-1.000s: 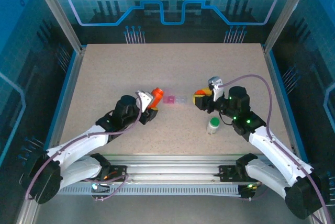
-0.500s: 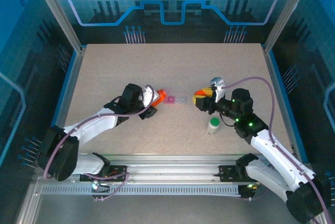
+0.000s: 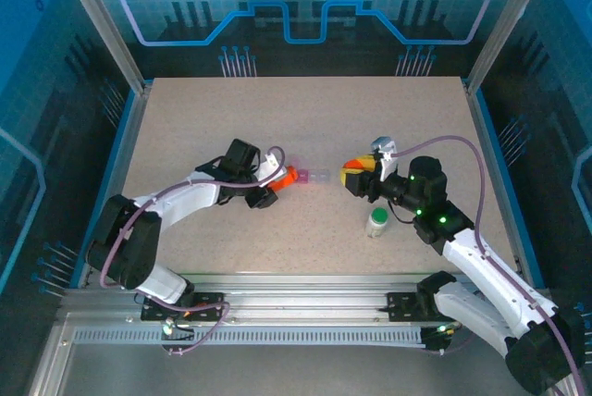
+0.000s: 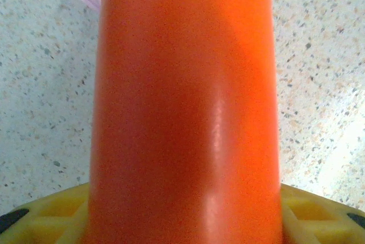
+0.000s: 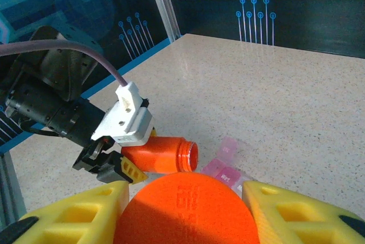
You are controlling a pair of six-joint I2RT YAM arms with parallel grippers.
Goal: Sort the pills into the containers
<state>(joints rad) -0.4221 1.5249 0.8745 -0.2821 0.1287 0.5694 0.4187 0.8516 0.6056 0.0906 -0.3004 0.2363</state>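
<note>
Currently the pouring step appears to be in hand. On the speckled bench (image 3: 305, 118), the left hand (image 3: 273, 183) is clamped around an uncapped orange bottle (image 3: 288, 174). It holds the bottle tipped on its side, low over the bench. The bottle's open mouth points at the pill box (image 3: 313, 176), which sits near the middle of the bench, just beside that mouth. The right hand (image 3: 361, 179) hangs on the far side of the box, its yellow fingers gripping an orange cap (image 5: 182, 207), most likely the bottle's own. No pills can be seen, in the bottle's mouth, on the bench or in the box.

The next move probably calls for tilting the bottle a little further, with its mouth lined up over one compartment so nothing spills beside the box.

Counted:
- two hands
- one orange bottle
- one orange cap
- one pill box, its joined compartments pink at one end and colourless at the other
- one white bottle (image 3: 376, 221) with a green lid, upright near the right arm
</note>
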